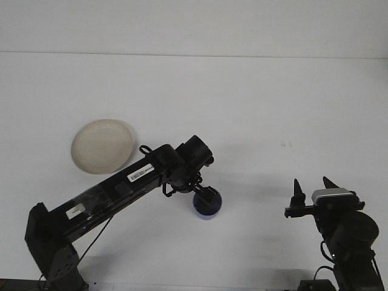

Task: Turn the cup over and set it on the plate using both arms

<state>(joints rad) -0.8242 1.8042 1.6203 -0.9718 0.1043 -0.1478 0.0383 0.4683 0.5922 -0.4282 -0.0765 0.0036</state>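
A small blue cup (209, 209) stands on the white table, seen from above, right of the centre bottom. My left gripper (204, 194) reaches in from the lower left and hangs over the cup's rim, hiding its far part. A cream plate (101, 145) lies bare at the left, well away from the cup. My right gripper (313, 184) rests at the lower right, open, with nothing between its fingers, far to the right of the cup.
The left arm (121, 185) stretches diagonally across the table between the plate and the cup. The table's far edge (194, 54) runs along the top. A small dark mark (286, 144) sits on the table at the right.
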